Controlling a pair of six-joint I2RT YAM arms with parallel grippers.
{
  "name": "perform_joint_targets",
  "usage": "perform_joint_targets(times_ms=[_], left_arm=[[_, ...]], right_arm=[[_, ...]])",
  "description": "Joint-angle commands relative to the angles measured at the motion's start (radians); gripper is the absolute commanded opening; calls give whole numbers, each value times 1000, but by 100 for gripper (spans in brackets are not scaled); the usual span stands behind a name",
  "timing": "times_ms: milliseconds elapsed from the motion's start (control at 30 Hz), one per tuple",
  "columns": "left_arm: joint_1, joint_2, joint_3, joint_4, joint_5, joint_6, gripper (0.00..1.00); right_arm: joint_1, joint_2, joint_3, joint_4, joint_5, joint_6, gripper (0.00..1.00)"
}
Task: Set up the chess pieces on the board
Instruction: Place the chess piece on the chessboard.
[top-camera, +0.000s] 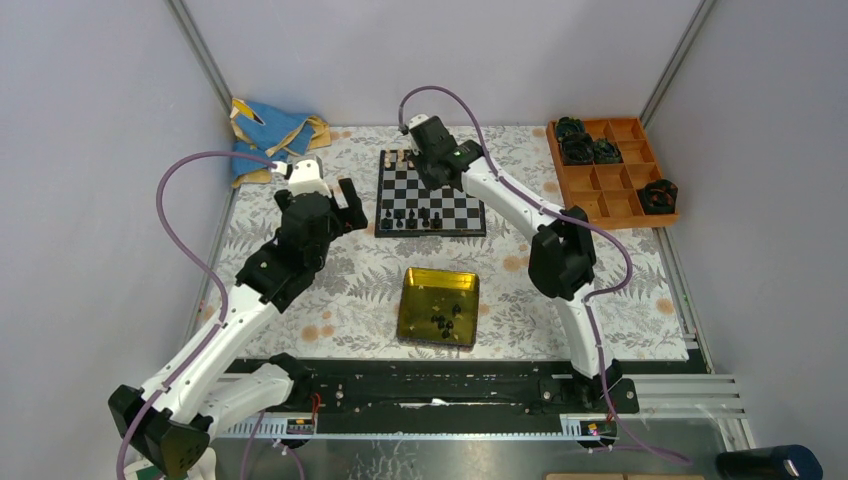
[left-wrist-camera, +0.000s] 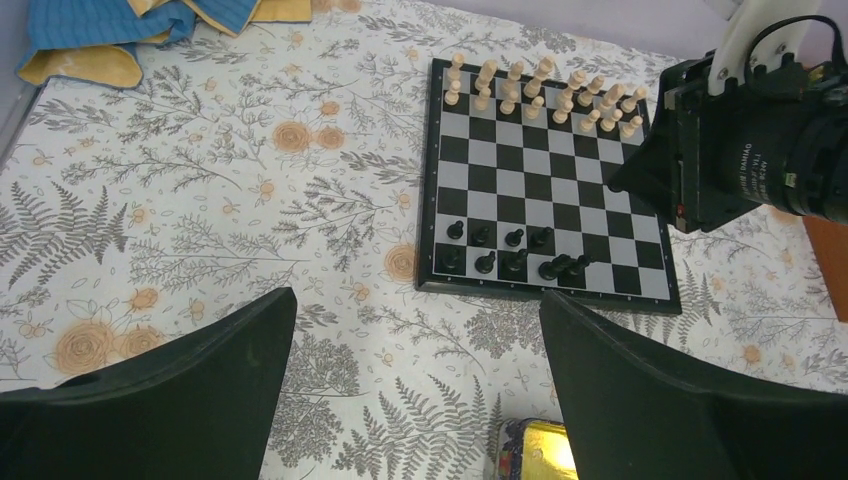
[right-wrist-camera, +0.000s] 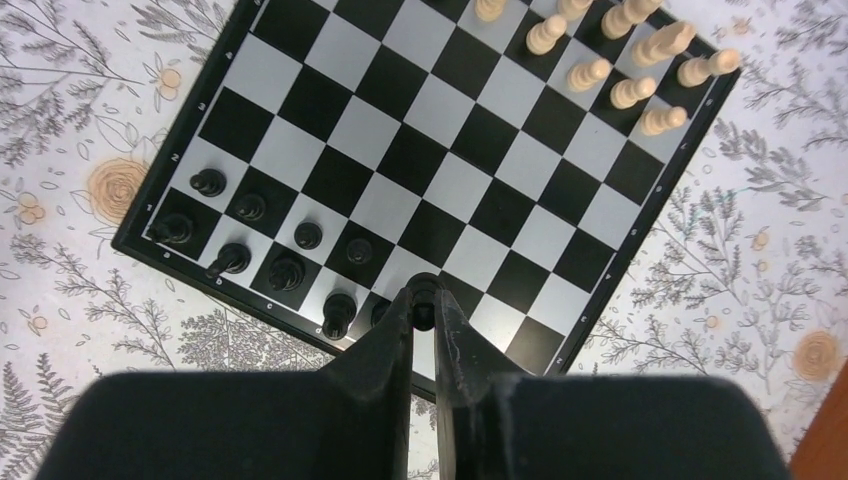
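Right wrist view: right pincer (right-wrist-camera: 424, 292) nearly pressed together, pinching a small black piece (right-wrist-camera: 424, 317) at its tips. It sits over the near edge of the board (right-wrist-camera: 470, 170), just beside the cluster of black pieces (right-wrist-camera: 285, 270) in the near-left corner. It isn't touching a square. Cream pieces (right-wrist-camera: 590, 72) line the far rows.

Left wrist view: left pincer (left-wrist-camera: 417, 300) spread wide above the floral counter (left-wrist-camera: 200, 200), short of the board. The right arm's wrist hides the board's right side here.

The top view shows the yellow tin (top-camera: 412, 300) on the arms' side of the board, with loose black pieces (top-camera: 445, 322) inside. It also shows the orange tray (top-camera: 620, 205) at right and the blue cloth (top-camera: 265, 130) far left.
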Motion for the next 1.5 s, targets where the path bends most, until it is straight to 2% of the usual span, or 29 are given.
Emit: perform_joint_targets(times_ms=[0,233,1467], left_arm=[[-2,3,30,-15,5,15,99],[-2,37,37,-6,12,10,99],[-1,106,44,39,15,40,99]], right_arm=[[-19,15,28,7,-47,28,0],[-36,22,-52,34,-94,37,0],[-56,134,-80,38,-155,82,0]])
